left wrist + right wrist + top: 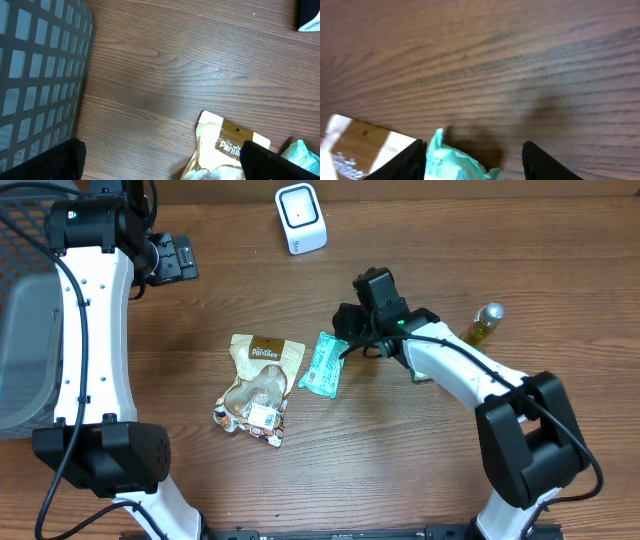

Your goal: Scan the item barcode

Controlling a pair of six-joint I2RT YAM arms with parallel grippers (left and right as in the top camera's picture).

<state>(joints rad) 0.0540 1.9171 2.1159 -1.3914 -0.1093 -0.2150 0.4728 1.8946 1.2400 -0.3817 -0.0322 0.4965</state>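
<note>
On the wooden table point(400, 470), a teal packet point(323, 365) lies flat beside a brown pouch point(258, 385), well apart from the white scanner point(301, 218). The right gripper point(475, 147) is spread around its end, unclamped; the left gripper point(161, 150) is spread wide, empty. A slip could be caused by pinching crinkly film.

**Layout, seen from above**

Far edge of table point(420, 470), centre: scanner point(301, 218). Middle: snack pouch point(258, 388), with small packet point(324, 365) just right of it. Further right, well apart from packet: bottle point(484, 324). Left edge: basket point(22, 235), well apart from pouch. Far end of packet between the fingers of right gripper point(474, 156).
</note>
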